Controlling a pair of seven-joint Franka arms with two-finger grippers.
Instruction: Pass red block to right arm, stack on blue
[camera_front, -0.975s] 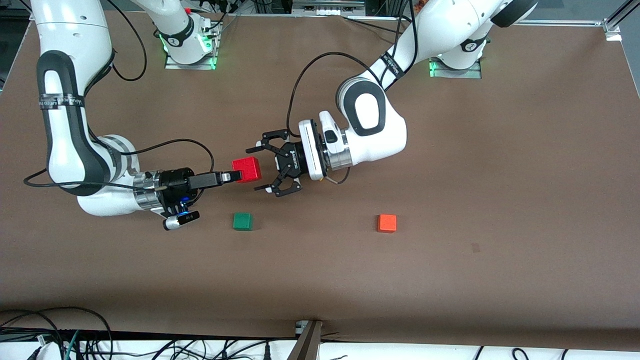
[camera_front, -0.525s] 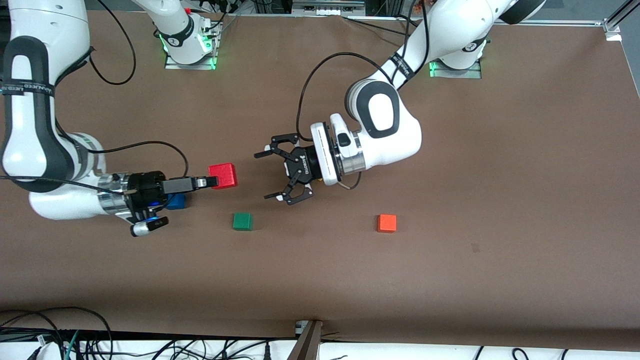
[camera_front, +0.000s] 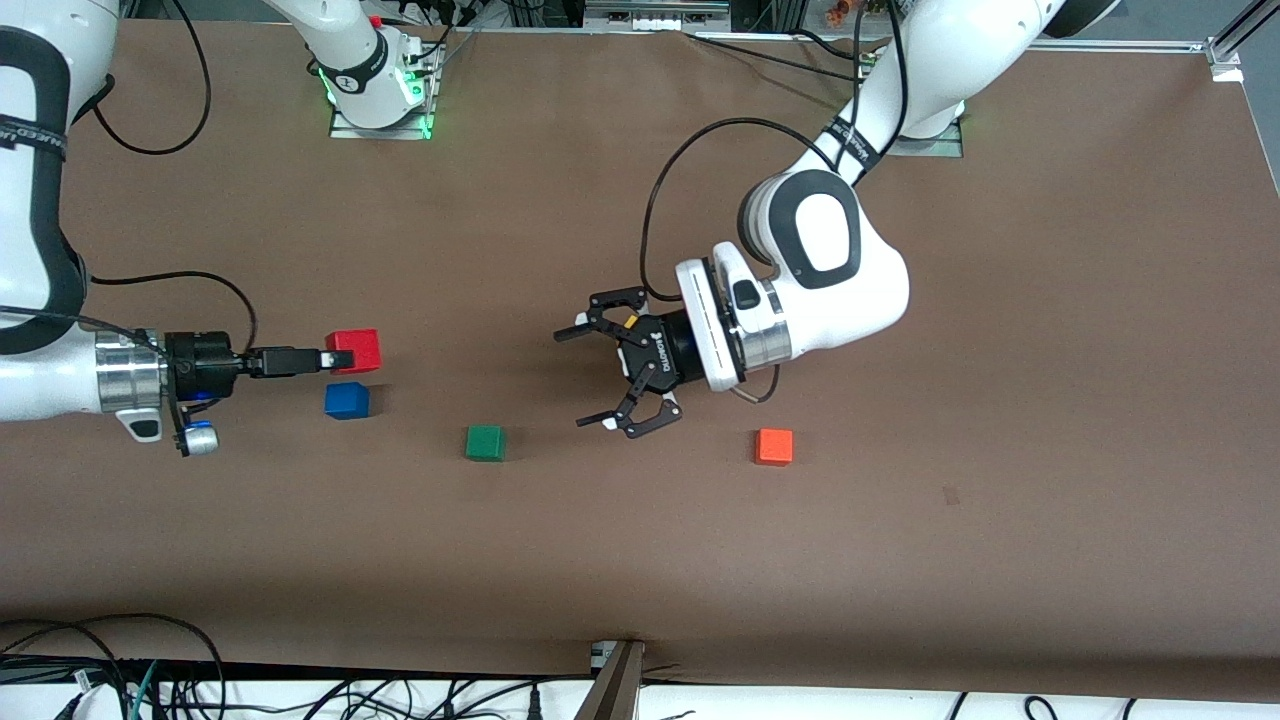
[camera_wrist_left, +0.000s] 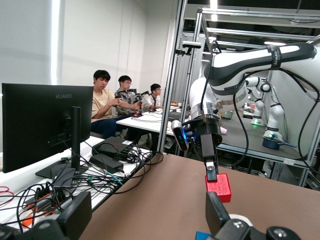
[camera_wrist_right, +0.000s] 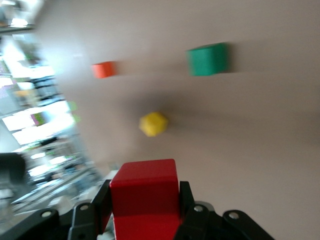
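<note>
My right gripper is shut on the red block and holds it in the air, over the table just beside the blue cube. In the right wrist view the red block sits between the fingers. The left wrist view shows the red block in the right gripper, with a corner of the blue cube below. My left gripper is open and empty over the middle of the table, and also shows in the left wrist view.
A green cube lies nearer the front camera, between the two grippers. An orange cube lies toward the left arm's end. The right wrist view shows a yellow cube between the green cube and the orange cube.
My right gripper has carried the red block toward the right arm's end, uncovering the blue cube beside it. My left gripper has drawn back toward the left arm's end, still open.
</note>
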